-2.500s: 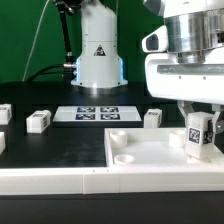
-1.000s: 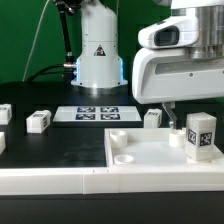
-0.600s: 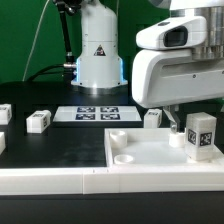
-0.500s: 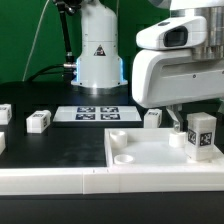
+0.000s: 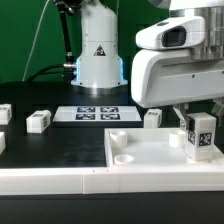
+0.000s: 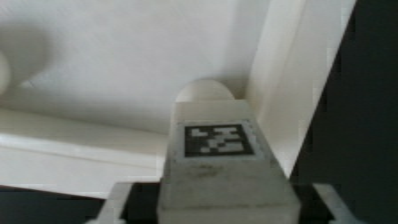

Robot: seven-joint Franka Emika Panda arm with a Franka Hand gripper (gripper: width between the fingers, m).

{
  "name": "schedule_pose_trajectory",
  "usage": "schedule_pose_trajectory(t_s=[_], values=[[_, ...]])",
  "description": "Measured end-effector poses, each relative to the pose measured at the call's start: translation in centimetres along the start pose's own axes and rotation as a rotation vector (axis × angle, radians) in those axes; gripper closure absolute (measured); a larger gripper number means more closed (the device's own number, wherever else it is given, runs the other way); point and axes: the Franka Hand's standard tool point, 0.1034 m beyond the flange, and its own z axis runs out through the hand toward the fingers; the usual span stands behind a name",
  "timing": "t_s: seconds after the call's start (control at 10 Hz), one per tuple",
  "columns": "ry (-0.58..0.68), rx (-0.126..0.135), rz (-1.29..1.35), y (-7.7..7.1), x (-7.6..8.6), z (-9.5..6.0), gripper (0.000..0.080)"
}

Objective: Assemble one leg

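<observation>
The leg, a small white block with a black-and-white tag, is held slightly tilted over the corner of the large white plate at the exterior view's right. My gripper is shut on it from above. In the wrist view the leg fills the middle between my two fingers. Its rounded tip points at the plate's raised corner rim. The gripper grips the leg's near end. Whether the tip touches the plate is hidden.
Loose white legs lie on the black table: one at the left, one behind the plate, another at the left edge. The marker board lies before the arm's base. The plate has round sockets.
Since 2.5 s ago my hand has turned, keeping the leg in about the same place. Over the last second the leg has hardly moved.
</observation>
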Motion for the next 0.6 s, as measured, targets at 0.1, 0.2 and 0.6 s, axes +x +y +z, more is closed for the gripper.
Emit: schedule_pose_trajectory(t_s=[0.1,0.2,0.6], values=[[0.000,0.000,0.044,0.00,0.00,0.00,0.0511],[0.006,0.004,0.182,0.06,0.01,0.00,0.0511],[0.052,0.004,0.703,0.11,-0.22,0.15,0.0509]])
